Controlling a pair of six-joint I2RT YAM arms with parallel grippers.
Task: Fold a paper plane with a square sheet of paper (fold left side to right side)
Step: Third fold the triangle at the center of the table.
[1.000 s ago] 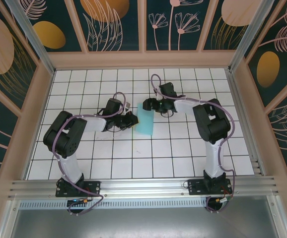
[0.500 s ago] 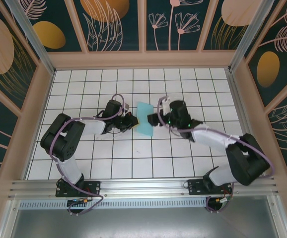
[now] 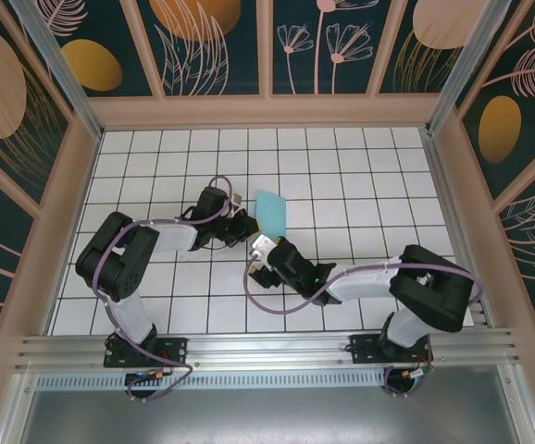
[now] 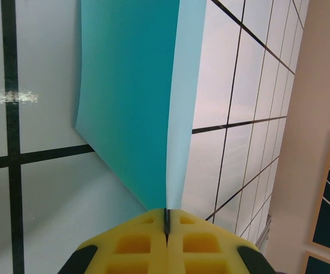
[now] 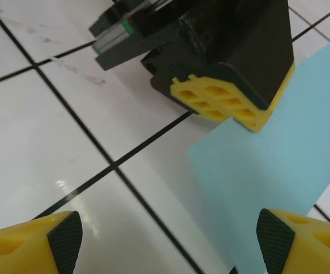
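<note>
Nearest the bases, the right gripper (image 3: 260,248) hangs low over the white grid table (image 3: 156,166), its jaws spread wide and holding nothing. Just beyond it the left gripper (image 3: 247,228) is clamped tight, with its yellow pads (image 4: 136,248) pressed together on one edge of the square sheet of paper (image 3: 272,213). The sheet is doubled over, and its free end reaches toward the far wall.

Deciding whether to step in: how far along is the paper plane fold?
Done, apparently: the square sheet of paper looks doubled over, two layers meeting at the left gripper. In hand: the left gripper is shut on that paired edge; the right gripper hovers open nearby, touching nothing. Left: no pointed nose or wing creases show, so most folds remain.
</note>
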